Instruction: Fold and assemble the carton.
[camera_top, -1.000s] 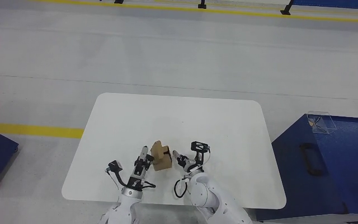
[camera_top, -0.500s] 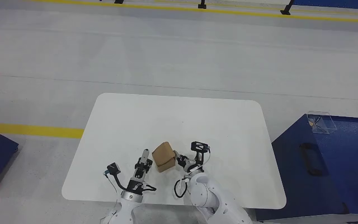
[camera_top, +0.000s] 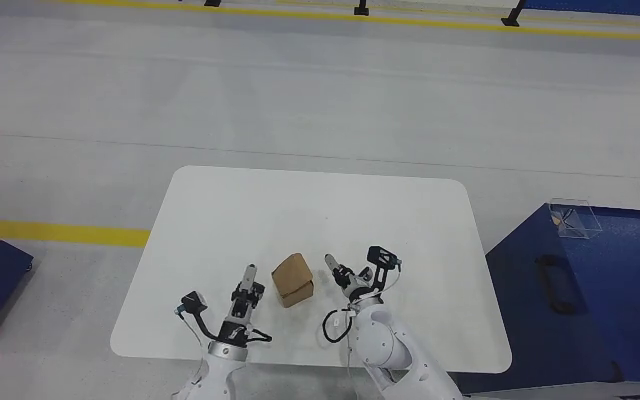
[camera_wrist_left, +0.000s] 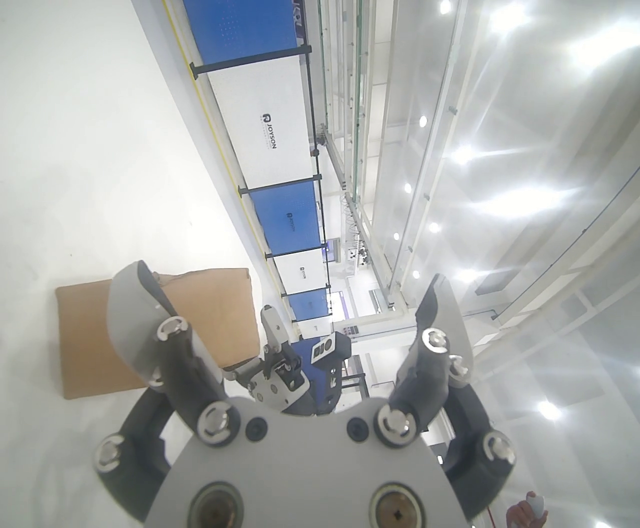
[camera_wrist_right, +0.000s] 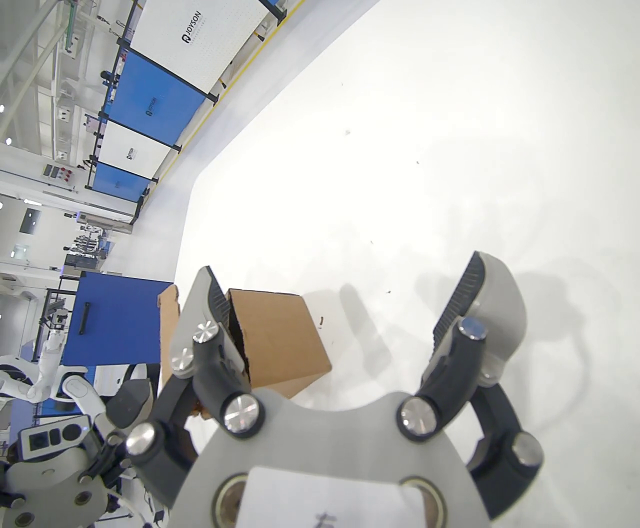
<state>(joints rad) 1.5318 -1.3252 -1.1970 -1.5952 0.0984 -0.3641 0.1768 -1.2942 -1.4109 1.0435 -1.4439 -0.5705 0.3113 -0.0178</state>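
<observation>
Right, eyes on the top view: the carton (camera_top: 292, 279) sits on the white table (camera_top: 300, 200), toward the near edge and about midway along it. It is a brown box with its panels folded in, and it is turned at an angle to the table's sides. It rests on the tabletop by itself, and nothing has a grip on it.

The left gripper (camera_top: 252, 282) is low over the table, just beside the carton on its left. From that arm's wrist camera, the left gripper (camera_wrist_left: 285, 285) has its fingers spread wide with only open air between them. The carton (camera_wrist_left: 80, 345) lies past one fingertip, off to the side and not in the gap (the finger hides part of its face, so I can't call contact from here).

The right gripper (camera_top: 338, 270) is near the carton's other side, with a strip of bare table between them in the top view. Its own camera agrees: the right gripper (camera_wrist_right: 345, 272) is wide open with nothing held. The carton (camera_wrist_right: 280, 335) sits behind one finger, showing a raw corrugated edge along that side.

So the box lies between two open grippers. A blue cabinet (camera_top: 560, 300) stands off the table's right end.
</observation>
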